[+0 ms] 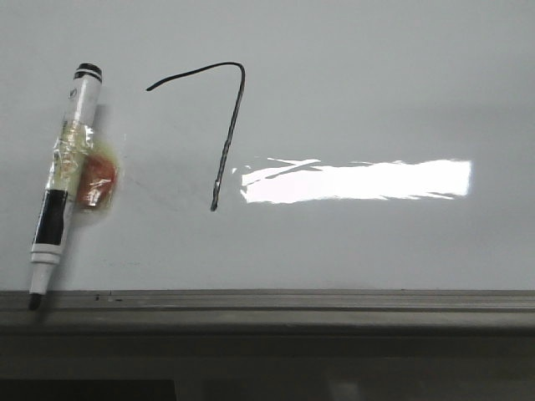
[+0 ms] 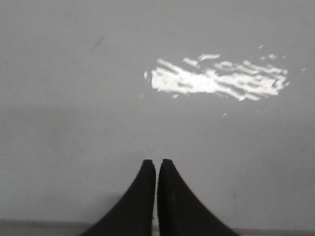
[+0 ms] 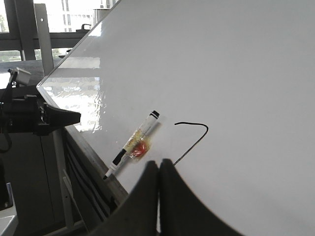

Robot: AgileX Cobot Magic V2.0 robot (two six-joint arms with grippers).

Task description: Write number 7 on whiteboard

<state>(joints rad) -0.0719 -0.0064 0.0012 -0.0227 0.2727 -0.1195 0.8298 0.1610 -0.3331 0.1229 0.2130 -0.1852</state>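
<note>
The number 7 (image 1: 227, 125) is drawn in thin black line on the whiteboard (image 1: 376, 92), with a curved top stroke and a long slanted downstroke. It also shows in the right wrist view (image 3: 194, 135). A white and black marker (image 1: 64, 180) with tape and an orange tag lies on the board at the left, its tip on the dark ledge (image 1: 267, 302). It also shows in the right wrist view (image 3: 132, 143). My left gripper (image 2: 157, 162) is shut and empty above bare board. My right gripper (image 3: 159, 162) is shut and empty. Neither gripper shows in the front view.
A bright white glare patch (image 1: 359, 180) lies on the board to the right of the 7. The left arm (image 3: 34, 118) reaches over the board's edge in the right wrist view. Beyond the board stand a metal frame (image 3: 44, 39) and windows.
</note>
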